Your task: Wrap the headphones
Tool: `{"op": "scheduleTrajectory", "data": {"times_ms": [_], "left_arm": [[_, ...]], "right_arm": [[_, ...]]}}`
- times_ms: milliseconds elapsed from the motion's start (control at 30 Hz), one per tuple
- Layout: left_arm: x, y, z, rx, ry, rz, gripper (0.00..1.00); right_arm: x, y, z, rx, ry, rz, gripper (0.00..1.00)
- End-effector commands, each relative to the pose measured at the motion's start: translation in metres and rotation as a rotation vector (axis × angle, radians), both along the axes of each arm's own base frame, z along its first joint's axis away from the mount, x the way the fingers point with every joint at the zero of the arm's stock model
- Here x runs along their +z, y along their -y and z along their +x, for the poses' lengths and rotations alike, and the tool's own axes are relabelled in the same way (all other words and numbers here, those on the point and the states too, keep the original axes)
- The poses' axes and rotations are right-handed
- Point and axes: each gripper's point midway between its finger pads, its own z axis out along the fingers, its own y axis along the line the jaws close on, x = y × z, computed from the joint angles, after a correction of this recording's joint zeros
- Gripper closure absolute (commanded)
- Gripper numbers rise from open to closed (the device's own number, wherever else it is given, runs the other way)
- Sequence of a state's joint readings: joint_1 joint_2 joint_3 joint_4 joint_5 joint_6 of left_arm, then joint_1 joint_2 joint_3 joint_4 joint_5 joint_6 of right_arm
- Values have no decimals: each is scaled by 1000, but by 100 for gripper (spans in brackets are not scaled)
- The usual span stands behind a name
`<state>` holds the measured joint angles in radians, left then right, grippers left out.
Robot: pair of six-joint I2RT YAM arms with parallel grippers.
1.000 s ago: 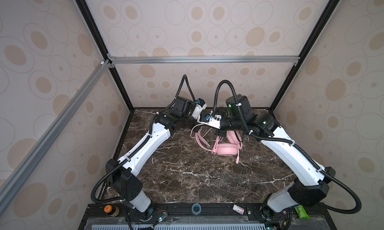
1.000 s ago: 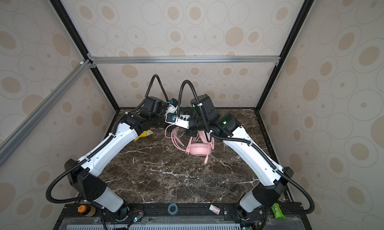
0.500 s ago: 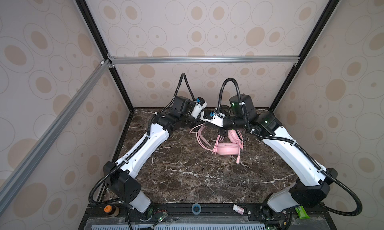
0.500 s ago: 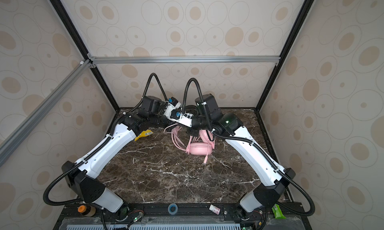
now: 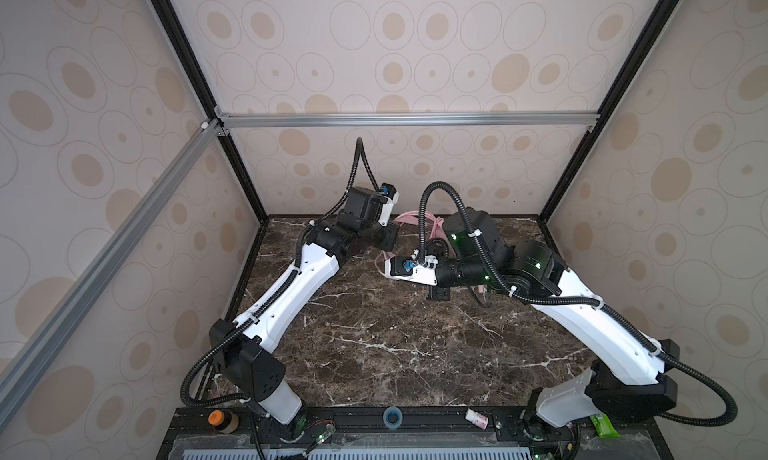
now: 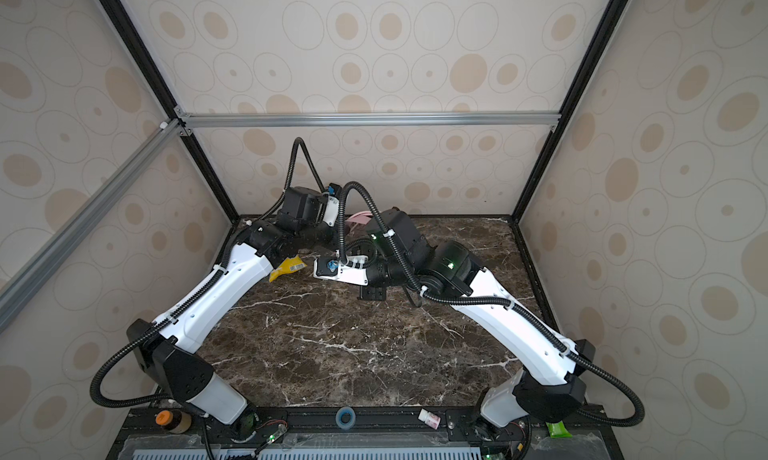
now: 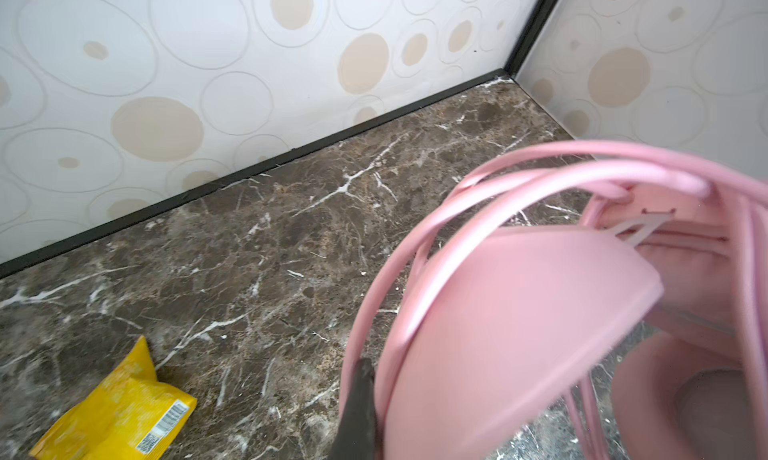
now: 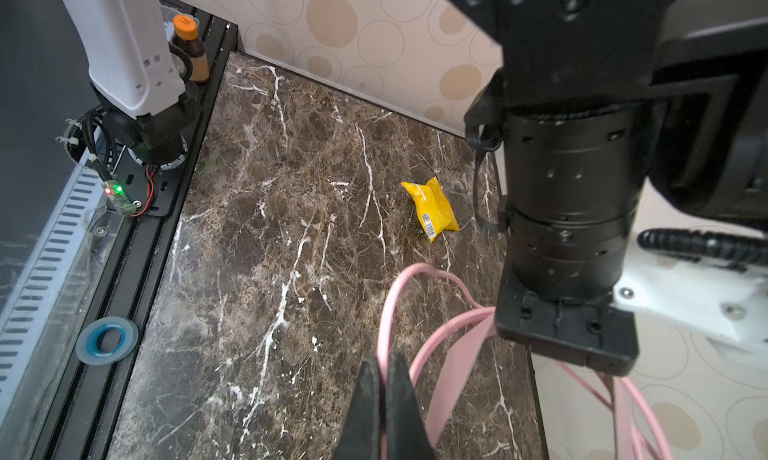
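Note:
The pale pink headphones (image 7: 519,333) hang close in front of the left wrist camera, with the headband wires arching over the wide band and one padded earcup (image 7: 685,395) below. My left gripper (image 7: 368,368) is shut on the headband. One dark finger (image 7: 357,412) shows between a wire and the band, and the other is hidden. In both top views only pink slivers of the headphones (image 5: 409,219) (image 6: 358,217) show behind the arms near the back wall. My right gripper (image 8: 385,364) is shut on the thin pink cable (image 8: 388,312), which loops up from it toward the left gripper's body.
A yellow snack packet (image 8: 432,206) (image 6: 286,266) lies on the marble near the back left. On the front rail sit a brown bottle with an orange cap (image 5: 220,420), a blue tape ring (image 5: 391,416) and a small white bottle (image 5: 476,418). The back wall is close behind both grippers.
The headphones have gone from hanging nearer the front to hanging lifted at the back, behind the right arm. My right gripper has moved forward and left with the cable.

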<state>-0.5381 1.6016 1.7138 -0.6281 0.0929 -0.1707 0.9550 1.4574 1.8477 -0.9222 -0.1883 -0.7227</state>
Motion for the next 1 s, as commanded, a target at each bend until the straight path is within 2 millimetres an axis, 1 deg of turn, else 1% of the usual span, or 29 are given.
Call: {"op": "scheduleTrajectory", "data": {"times_ms": [0,100,167,233,300,467,533,600,700,867,967], "left_arm": [[58,-14,11,105,133,-105,100],[69,-26,11,152,173,-125,100],[76,-30,10,167,192,-144,100],[82,-30,8,165,204,-168,100],[85,-29,7,159,211,-182,100],[91,-29,2,152,225,-210,100],[94,-32,1,161,231,-211,100],[96,-36,1,172,237,-211,100],[97,-43,2,195,244,-200,100],[92,-60,8,263,251,-159,100],[86,-69,13,307,248,-118,100]], "right_arm": [[-15,20,-12,-25,-24,-56,100],[-36,29,-14,-53,-54,-94,100],[-50,34,-14,-72,-74,-115,100],[-56,34,-13,-95,-81,-110,100],[-61,34,-7,-133,-77,-92,100],[-91,34,12,-236,-79,-145,100],[-98,37,16,-264,-73,-153,100],[-101,40,17,-280,-59,-139,100],[-99,46,10,-274,-69,-124,100],[-86,60,-19,-225,-95,-113,100],[-79,67,-37,-191,-91,-143,100]]}}
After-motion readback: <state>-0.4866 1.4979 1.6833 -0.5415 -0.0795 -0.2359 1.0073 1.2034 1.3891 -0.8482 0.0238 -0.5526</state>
